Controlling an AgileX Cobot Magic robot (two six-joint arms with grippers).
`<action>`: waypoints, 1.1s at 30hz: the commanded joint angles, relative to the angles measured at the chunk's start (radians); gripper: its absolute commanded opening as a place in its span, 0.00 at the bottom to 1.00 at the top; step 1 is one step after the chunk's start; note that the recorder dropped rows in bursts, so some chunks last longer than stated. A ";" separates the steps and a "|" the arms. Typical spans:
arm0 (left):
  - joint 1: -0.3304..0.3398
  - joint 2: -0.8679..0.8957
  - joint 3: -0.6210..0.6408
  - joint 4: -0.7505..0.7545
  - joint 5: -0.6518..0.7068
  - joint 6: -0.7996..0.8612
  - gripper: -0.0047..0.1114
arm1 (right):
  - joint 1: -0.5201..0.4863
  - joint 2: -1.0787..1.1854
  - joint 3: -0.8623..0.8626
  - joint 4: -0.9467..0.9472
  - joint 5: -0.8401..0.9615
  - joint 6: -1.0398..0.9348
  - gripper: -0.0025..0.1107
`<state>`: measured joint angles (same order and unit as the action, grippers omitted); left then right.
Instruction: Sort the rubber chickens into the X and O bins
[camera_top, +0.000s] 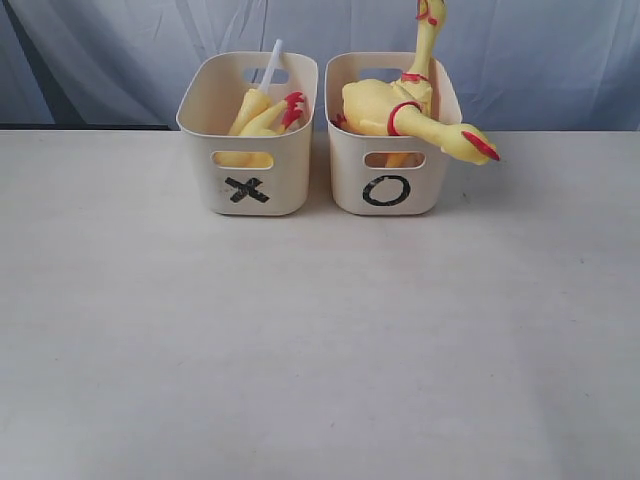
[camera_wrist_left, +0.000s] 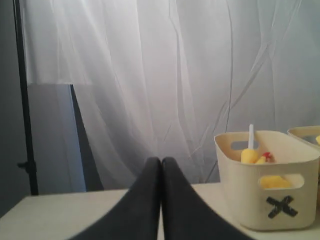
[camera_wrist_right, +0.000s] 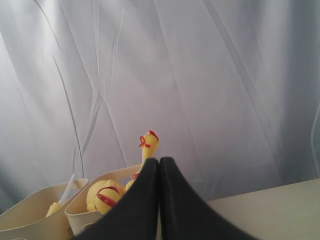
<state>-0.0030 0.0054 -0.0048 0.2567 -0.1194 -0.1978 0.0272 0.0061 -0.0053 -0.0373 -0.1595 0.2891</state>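
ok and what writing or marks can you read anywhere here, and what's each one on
"X": black, on the front wall of the left bin; it also reads clearly in the left wrist view.
"O": black, on the front wall of the right bin.
No other words, brands or numbers show in any view.

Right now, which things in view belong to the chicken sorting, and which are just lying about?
Job: X bin, O bin, chicken pieces with white tube in the X bin, rubber chicken in the O bin, left hand and right hand, both shut.
Just there: table, white curtain.
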 joint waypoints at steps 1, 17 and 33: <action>0.000 -0.005 0.005 -0.014 0.134 0.000 0.04 | -0.006 -0.006 0.005 -0.006 0.002 -0.001 0.02; 0.000 -0.005 0.005 -0.243 0.265 0.000 0.04 | -0.006 -0.006 0.005 -0.006 0.288 -0.001 0.02; 0.000 -0.005 0.005 -0.229 0.349 0.000 0.04 | -0.006 -0.006 0.005 -0.006 0.463 -0.001 0.02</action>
<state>-0.0030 0.0054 -0.0026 0.0246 0.2300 -0.1978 0.0272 0.0061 -0.0016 -0.0373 0.3068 0.2891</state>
